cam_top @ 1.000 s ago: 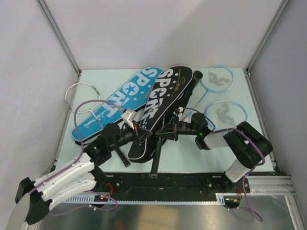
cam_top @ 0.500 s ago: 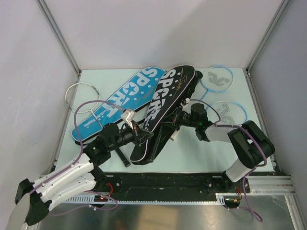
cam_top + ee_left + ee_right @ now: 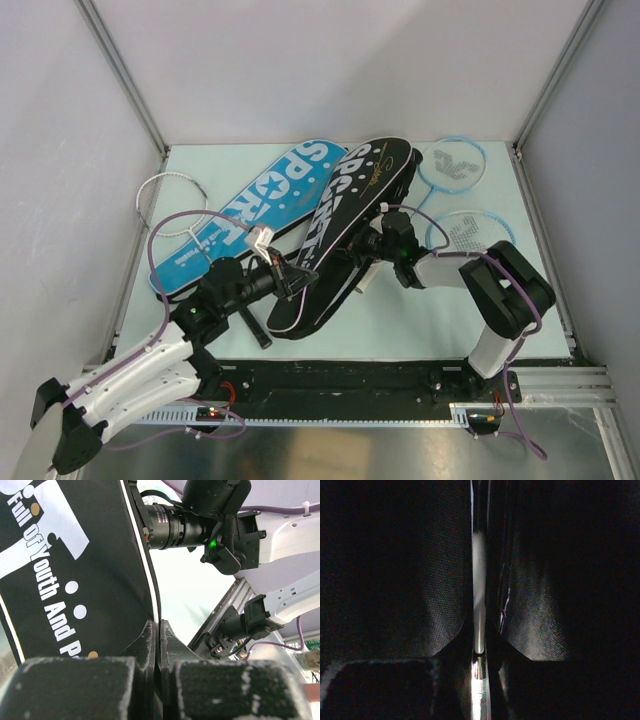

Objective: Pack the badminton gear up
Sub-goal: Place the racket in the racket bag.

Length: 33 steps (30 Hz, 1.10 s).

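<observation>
The black "SPORT" cover point(image 3: 345, 215) lies slanted across the middle of the table, its near end raised. My left gripper point(image 3: 301, 283) is shut on the cover's white-piped edge point(image 3: 152, 587), and the fingers point(image 3: 145, 640) meet with the fabric between them. My right gripper point(image 3: 366, 247) is tucked under the cover's right edge. In the right wrist view all is dark fabric, and the gripper point(image 3: 479, 647) is shut on a thin silvery shaft point(image 3: 478, 580). The blue "SPORT" cover point(image 3: 250, 210) lies to the left. No shuttlecocks show, but a short white tube-like piece shows by the black cover's right edge.
A white racket point(image 3: 170, 195) lies at the far left, and a black handle point(image 3: 255, 330) lies near my left arm. Two light-blue rackets point(image 3: 452, 162) point(image 3: 470, 233) lie at the right. Metal frame posts and walls ring the table point(image 3: 400, 325).
My right gripper moved down and toward the far side, under the black cover. The long black thing that stuck out toward the near edge slid under the cover. The cover's near end shifted slightly.
</observation>
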Motion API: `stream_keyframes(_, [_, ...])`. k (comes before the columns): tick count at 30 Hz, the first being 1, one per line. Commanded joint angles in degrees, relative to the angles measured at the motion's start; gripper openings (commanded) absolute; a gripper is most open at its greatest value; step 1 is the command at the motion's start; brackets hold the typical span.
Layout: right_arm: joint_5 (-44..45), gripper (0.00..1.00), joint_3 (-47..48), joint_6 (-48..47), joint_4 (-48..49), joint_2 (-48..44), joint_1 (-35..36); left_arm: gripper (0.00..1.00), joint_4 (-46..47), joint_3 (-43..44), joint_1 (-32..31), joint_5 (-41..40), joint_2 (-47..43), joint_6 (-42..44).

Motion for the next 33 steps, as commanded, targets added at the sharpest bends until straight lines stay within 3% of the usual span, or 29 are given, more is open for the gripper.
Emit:
stream_keyframes(1, [11.4, 0.03, 5.6, -1.5, 1.6, 1.7, -0.9, 0.00, 4.1, 1.8, -0.4, 3.3, -0.6, -3.9])
stream_keyframes(9, [15.9, 0.54, 10.6, -17.8, -24.6, -9.6, 1.8, 0.00, -0.3, 4.1, -0.3, -6.7, 3.9, -3.8])
stream_keyframes(14, [17.1, 0.70, 10.6, -27.0, -38.0, -18.8, 3.1, 0.00, -2.2, 6.2, -0.1, -11.2, 5.1, -3.7])
stream_keyframes(18, [23.6, 0.82, 10.6, -32.1, -45.6, -26.2, 5.2, 0.00, -4.6, 8.5, 0.0, -14.7, 6.5, -1.8])
stream_keyframes(22, [25.5, 0.85, 8.8, -29.6, -48.0, -31.5, 4.1, 0.00, -5.1, 8.5, 0.0, -14.7, 7.1, -1.2])
stream_keyframes(27, [21.8, 0.82, 5.1, -29.8, -42.3, -35.6, 3.8, 0.00, -5.2, 8.2, 0.0, -15.7, 7.1, -2.5])
stream_keyframes(30, [22.1, 0.79, 4.2, -39.1, -39.9, -37.4, 8.7, 0.00, -6.4, 9.8, 0.0, -17.1, 7.7, -3.3])
stream_keyframes(33, [34.3, 0.78, 2.6, -49.2, -40.0, -40.6, 19.1, 0.00, -8.7, 12.3, 0.0, -18.4, 8.0, -4.3])
